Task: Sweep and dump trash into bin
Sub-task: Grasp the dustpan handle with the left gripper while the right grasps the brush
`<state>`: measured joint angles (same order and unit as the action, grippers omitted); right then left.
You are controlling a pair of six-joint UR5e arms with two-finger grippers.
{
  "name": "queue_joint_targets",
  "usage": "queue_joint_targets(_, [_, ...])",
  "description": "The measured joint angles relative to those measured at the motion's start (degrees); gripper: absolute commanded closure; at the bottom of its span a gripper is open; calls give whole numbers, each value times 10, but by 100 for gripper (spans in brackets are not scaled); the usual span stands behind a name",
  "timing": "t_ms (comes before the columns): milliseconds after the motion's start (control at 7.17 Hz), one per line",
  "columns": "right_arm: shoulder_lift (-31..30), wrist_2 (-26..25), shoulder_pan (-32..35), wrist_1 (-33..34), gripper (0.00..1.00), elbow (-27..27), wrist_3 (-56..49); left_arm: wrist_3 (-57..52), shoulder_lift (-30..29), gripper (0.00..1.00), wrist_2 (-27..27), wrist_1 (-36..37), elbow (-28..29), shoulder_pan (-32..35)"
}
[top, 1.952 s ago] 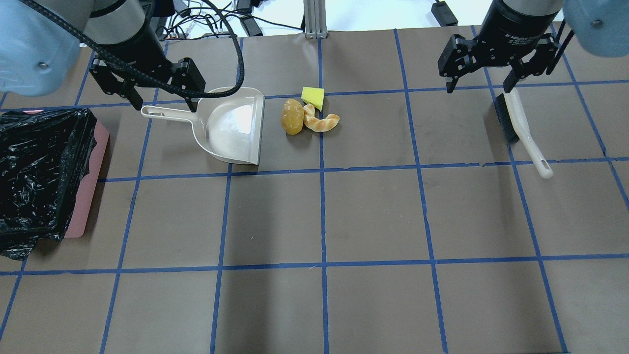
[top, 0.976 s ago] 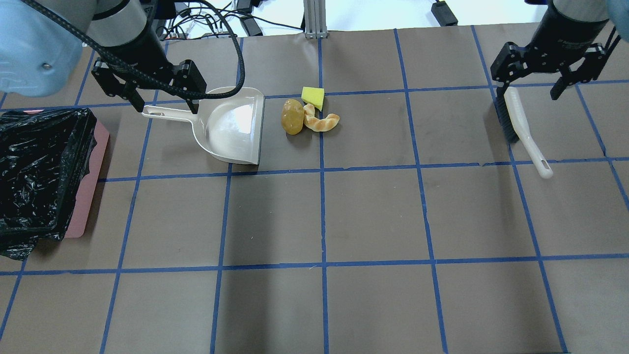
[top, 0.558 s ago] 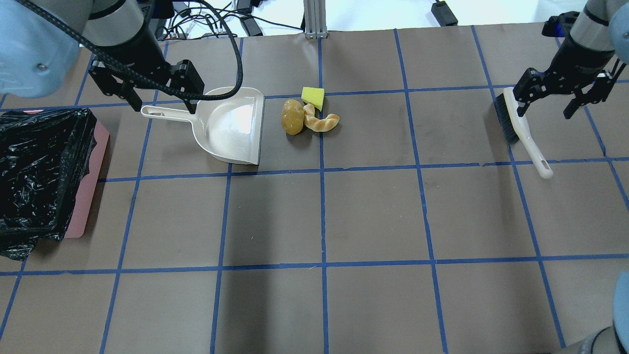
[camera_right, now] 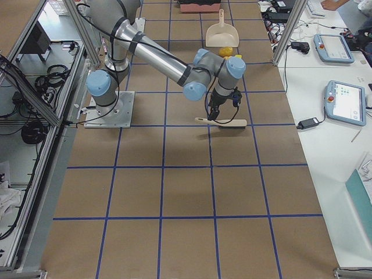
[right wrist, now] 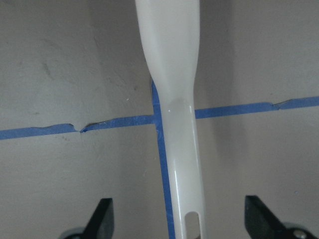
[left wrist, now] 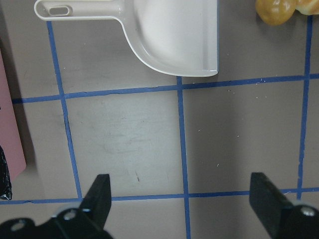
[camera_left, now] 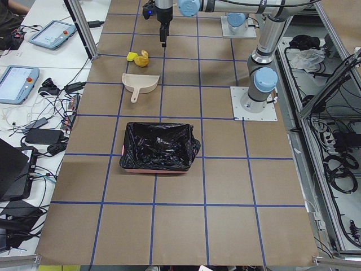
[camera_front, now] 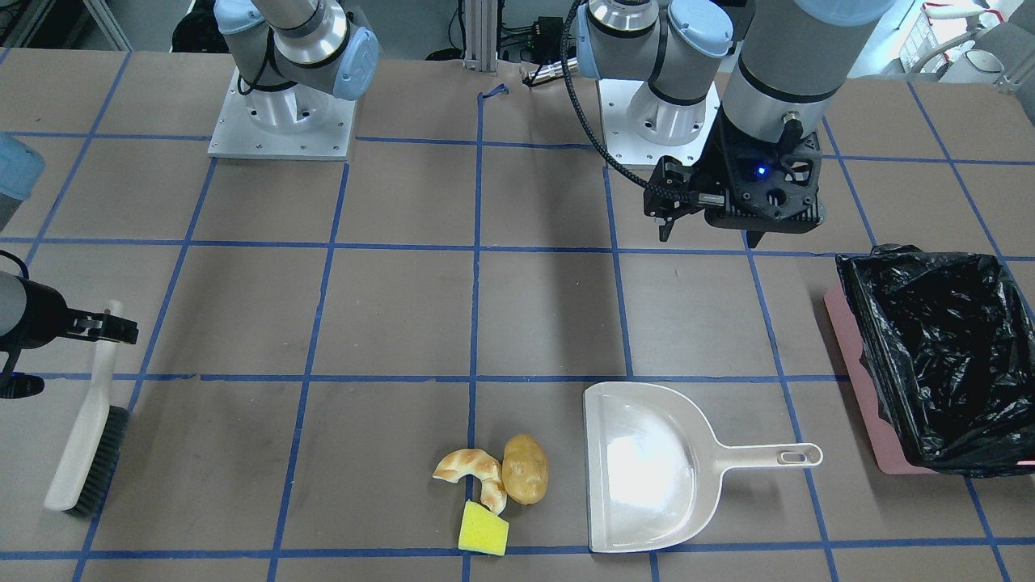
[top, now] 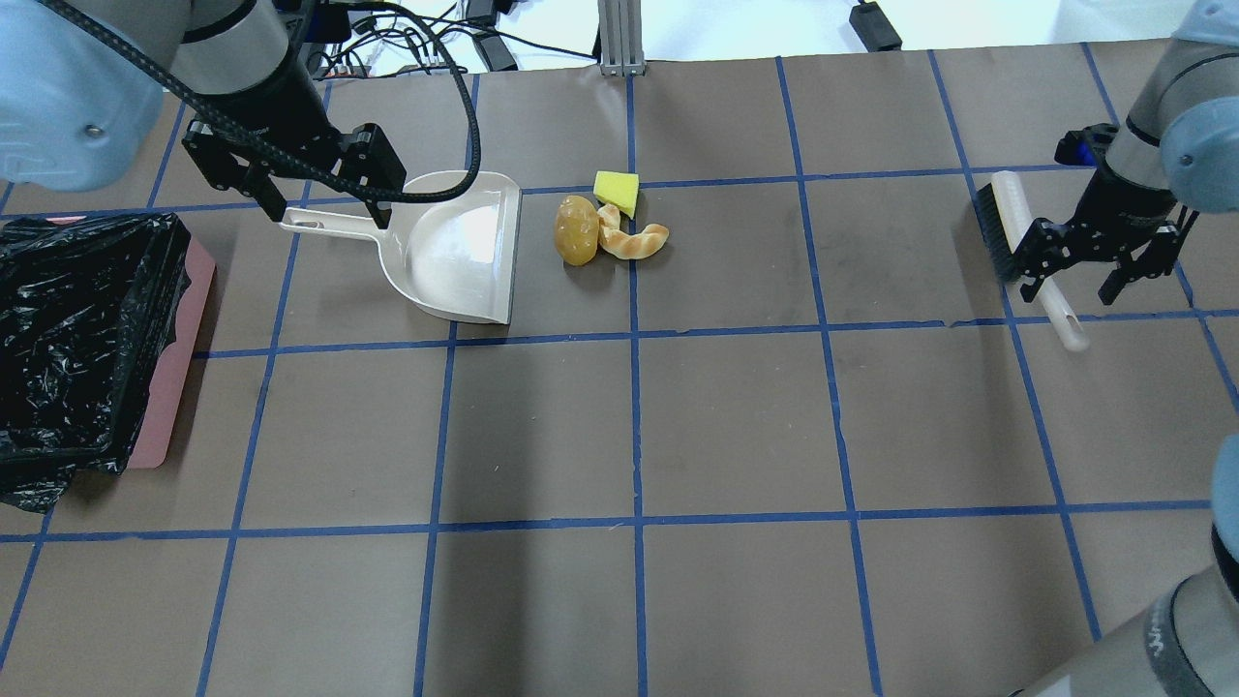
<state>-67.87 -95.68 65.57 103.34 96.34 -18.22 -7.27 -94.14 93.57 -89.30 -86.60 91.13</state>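
Observation:
The trash lies together on the brown table: a golden potato, a tan croissant piece and a yellow sponge wedge. A beige dustpan lies just left of them, mouth toward them. My left gripper is open and empty high above bare table, on my side of the dustpan; the left wrist view shows the pan ahead of it. A white hand brush lies at the right. My right gripper is open with its fingers either side of the brush handle. The pink bin with its black bag stands at the left edge.
Blue tape lines divide the table into squares. Cables and an aluminium post sit past the far edge. The two arm bases stand on the robot's side. The bin's bag rises above the tabletop.
My right gripper has moved down and away from me to the brush and now straddles its handle. The left gripper has barely moved. The trash, dustpan and brush lie as before.

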Motion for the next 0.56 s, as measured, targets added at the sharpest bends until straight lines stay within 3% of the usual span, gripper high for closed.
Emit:
queue_joint_targets(279, [4, -13, -2, 1, 27, 18, -23, -116, -9, 0, -3, 1, -2, -22])
queue_joint_targets(418, [4, -22, -2, 0, 39, 25, -34, -168, -16, 0, -3, 8, -4, -40])
queue_joint_targets(558, [3, -33, -3, 0, 65, 32, -43, -223, -29, 0, -5, 29, -5, -59])
